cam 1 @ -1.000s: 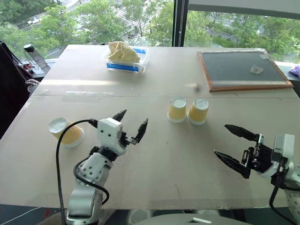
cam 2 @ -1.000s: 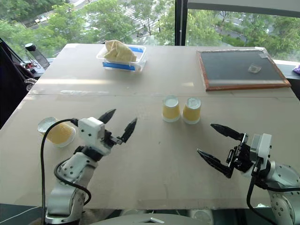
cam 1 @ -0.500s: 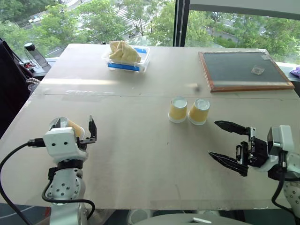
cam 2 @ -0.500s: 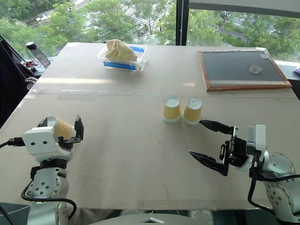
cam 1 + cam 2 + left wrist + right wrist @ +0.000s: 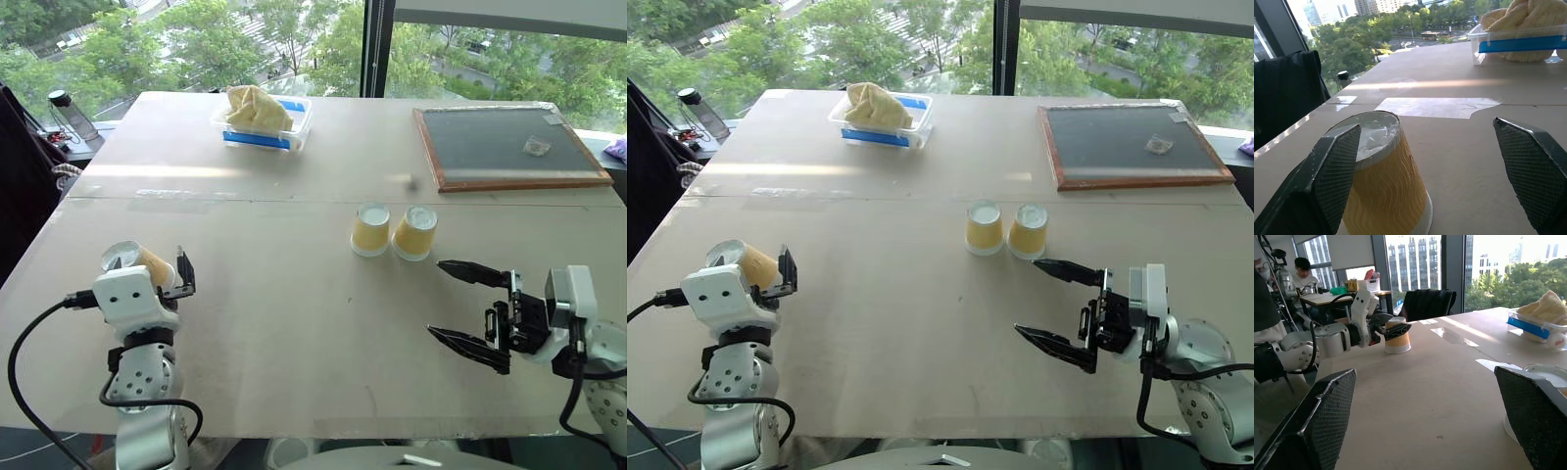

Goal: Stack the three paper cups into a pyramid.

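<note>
Two paper cups (image 5: 371, 229) (image 5: 414, 233) stand upside down side by side at mid-table. A third paper cup (image 5: 137, 262) stands upside down near the left edge. My left gripper (image 5: 157, 271) is open around that cup. In the left wrist view the cup (image 5: 1383, 181) sits close against one finger (image 5: 1334, 166), and the other finger is well clear of it. My right gripper (image 5: 468, 305) is open and empty. It points left, just in front of the pair. No pyramid stands.
A clear plastic tub (image 5: 263, 119) with yellow cloth sits at the back left. A framed dark board (image 5: 509, 147) lies at the back right. A bottle (image 5: 71, 117) and a dark chair stand past the left edge. A person (image 5: 1303, 271) sits far behind.
My left gripper swung left from mid-table to the lone cup and now has its fingers around it. My right gripper edged left, toward the front of the pair.
</note>
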Controlling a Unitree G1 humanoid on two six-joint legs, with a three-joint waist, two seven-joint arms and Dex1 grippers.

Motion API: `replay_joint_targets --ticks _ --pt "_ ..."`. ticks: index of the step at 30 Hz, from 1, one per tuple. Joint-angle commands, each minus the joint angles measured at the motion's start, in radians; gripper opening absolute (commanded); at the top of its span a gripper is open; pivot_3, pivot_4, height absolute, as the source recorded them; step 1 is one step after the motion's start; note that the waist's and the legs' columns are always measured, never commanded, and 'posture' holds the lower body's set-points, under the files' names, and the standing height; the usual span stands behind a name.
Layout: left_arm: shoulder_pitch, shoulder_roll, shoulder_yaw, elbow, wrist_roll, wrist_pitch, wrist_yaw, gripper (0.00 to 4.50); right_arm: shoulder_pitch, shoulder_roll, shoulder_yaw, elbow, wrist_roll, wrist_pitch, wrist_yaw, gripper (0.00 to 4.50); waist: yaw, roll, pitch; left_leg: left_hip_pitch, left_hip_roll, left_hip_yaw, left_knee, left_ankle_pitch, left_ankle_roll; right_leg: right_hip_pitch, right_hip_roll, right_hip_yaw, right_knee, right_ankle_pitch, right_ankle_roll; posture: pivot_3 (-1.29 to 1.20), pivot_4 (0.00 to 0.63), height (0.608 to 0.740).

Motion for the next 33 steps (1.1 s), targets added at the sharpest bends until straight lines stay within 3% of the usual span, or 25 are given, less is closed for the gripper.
replay_joint_targets --ticks 1,8,15,33 --pt "0.011 -0.019 0.021 -0.091 0.017 -0.022 0.049 4.44 0.015 0.007 -0.012 -0.027 -0.003 -0.021 0.004 4.50 0.000 -0.001 0.000 0.000 0.000 0.000 0.000 0.000 0.000 0.000 0.000 0.000 0.000 0.001 0.002 0.00 0.150 0.740" --pt "0.003 -0.014 0.072 -0.136 0.030 0.068 0.109 4.44 -0.002 0.016 0.006 -0.023 -0.014 -0.013 -0.001 4.50 0.000 -0.001 0.000 0.000 0.000 0.000 0.000 0.000 0.000 0.000 0.000 0.000 0.000 0.001 0.002 0.00 0.150 0.740" --pt "-0.048 0.028 0.065 -0.056 0.001 0.139 0.071 4.44 -0.025 0.018 0.009 -0.018 -0.013 -0.006 -0.006 4.50 0.000 -0.001 -0.001 0.000 -0.001 0.000 0.000 0.000 0.000 0.000 0.000 -0.001 0.000 0.001 0.001 0.00 0.150 0.740" --pt "-0.152 0.047 0.113 0.156 -0.080 0.039 0.069 4.44 -0.027 0.023 0.014 -0.031 -0.014 -0.009 -0.030 4.50 0.000 -0.002 -0.001 0.000 -0.001 0.000 0.000 0.000 0.000 0.000 0.000 -0.001 0.000 0.001 0.002 0.00 0.150 0.740"
